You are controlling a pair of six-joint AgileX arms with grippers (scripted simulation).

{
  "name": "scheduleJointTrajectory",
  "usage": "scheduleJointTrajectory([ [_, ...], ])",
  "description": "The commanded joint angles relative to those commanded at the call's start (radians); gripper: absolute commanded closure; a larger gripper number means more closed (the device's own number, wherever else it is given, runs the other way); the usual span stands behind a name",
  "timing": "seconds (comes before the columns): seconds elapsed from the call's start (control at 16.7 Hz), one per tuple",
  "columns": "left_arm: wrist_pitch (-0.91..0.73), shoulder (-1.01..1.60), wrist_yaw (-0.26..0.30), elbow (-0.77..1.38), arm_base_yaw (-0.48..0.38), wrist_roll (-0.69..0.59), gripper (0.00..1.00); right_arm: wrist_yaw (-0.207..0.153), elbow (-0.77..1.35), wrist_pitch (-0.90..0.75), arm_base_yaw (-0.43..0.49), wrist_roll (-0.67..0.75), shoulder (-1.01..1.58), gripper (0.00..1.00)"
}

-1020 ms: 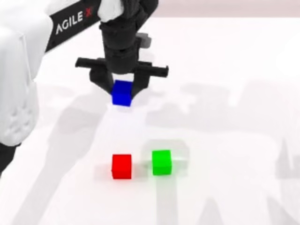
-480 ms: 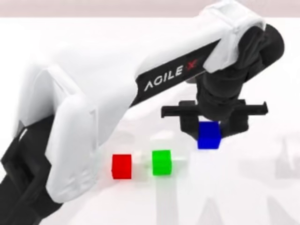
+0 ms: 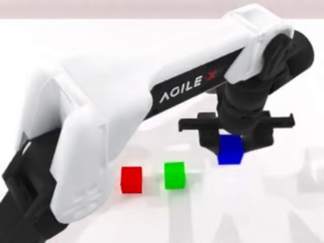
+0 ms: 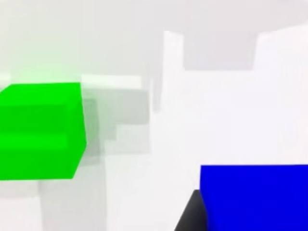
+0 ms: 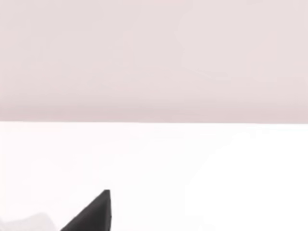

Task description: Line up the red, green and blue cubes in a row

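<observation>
The red cube and the green cube sit side by side on the white table, a small gap between them. My left gripper is shut on the blue cube, to the right of the green cube and a little farther back. Whether the blue cube touches the table cannot be told. In the left wrist view the blue cube fills the space beside one dark finger, with the green cube farther off. My right gripper is out of the top view; only a dark tip shows in its wrist view.
My left arm's white body stretches across the table's left and middle, above the red cube. The table's far edge meets a pale pink wall. To the right of the blue cube is bare tabletop.
My left gripper carried the blue cube from the back left-centre to the right of the green cube. In the last half second it edged slightly right and toward the front.
</observation>
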Motion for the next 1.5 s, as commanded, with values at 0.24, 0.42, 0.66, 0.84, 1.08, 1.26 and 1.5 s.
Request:
scheduleJointTrajectory([
  [0.24, 0.144, 0.006, -0.001, -0.136, -0.002, 0.002, 1.00, 0.000, 0.000, 0.000, 0.000, 0.000, 0.000, 0.00],
  [0.42, 0.239, 0.011, -0.001, -0.228, -0.001, 0.001, 1.00, 0.000, 0.000, 0.000, 0.000, 0.000, 0.000, 0.00],
  [0.66, 0.251, 0.012, -0.001, -0.239, -0.002, 0.000, 1.00, 0.000, 0.000, 0.000, 0.000, 0.000, 0.000, 0.00],
  [0.84, 0.251, 0.012, -0.001, -0.239, -0.002, 0.000, 0.85, 0.000, 0.000, 0.000, 0.000, 0.000, 0.000, 0.00],
  [1.08, 0.251, 0.012, -0.001, -0.239, -0.002, 0.000, 0.55, 0.000, 0.000, 0.000, 0.000, 0.000, 0.000, 0.00],
  [1.26, 0.251, 0.012, -0.001, -0.239, -0.002, 0.000, 0.32, 0.000, 0.000, 0.000, 0.000, 0.000, 0.000, 0.00],
  [1.5, 0.251, 0.012, -0.001, -0.239, -0.002, 0.000, 0.02, 0.000, 0.000, 0.000, 0.000, 0.000, 0.000, 0.00],
])
